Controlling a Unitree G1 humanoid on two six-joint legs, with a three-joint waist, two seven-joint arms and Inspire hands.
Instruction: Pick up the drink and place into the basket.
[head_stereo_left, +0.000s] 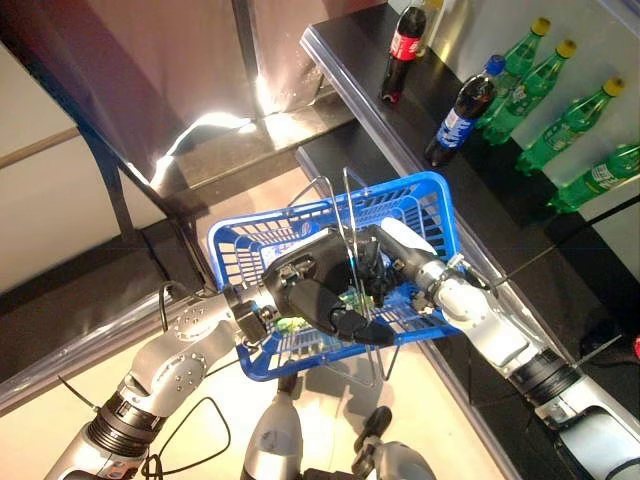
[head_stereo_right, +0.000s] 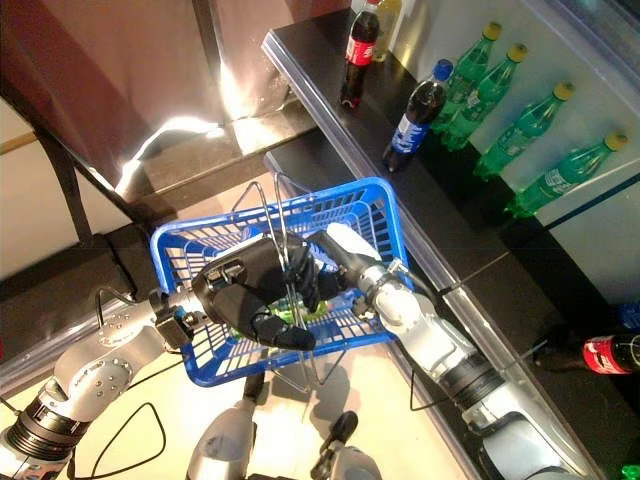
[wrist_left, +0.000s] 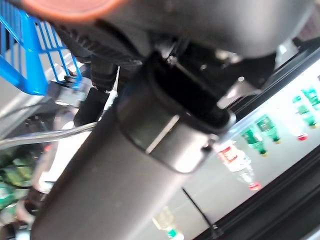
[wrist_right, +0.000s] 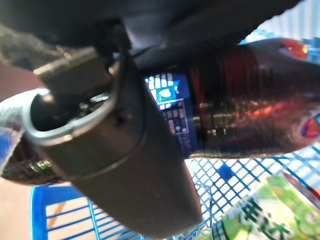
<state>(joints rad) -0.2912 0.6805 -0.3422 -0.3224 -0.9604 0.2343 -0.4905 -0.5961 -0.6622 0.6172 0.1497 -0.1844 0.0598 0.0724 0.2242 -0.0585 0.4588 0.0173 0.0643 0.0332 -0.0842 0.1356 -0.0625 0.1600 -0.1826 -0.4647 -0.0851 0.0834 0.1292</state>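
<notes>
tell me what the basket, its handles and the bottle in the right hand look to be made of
Basket: looks like moulded blue plastic, with an open lattice of thick, evenly coloured ribs.
Handles: probably metal wire, thin silvery loops with a shine.
Bottle: seemingly clear glossy plastic holding dark cola, with highlights on its curved wall and a blue label; the right hand is curled round it inside the basket.
</notes>
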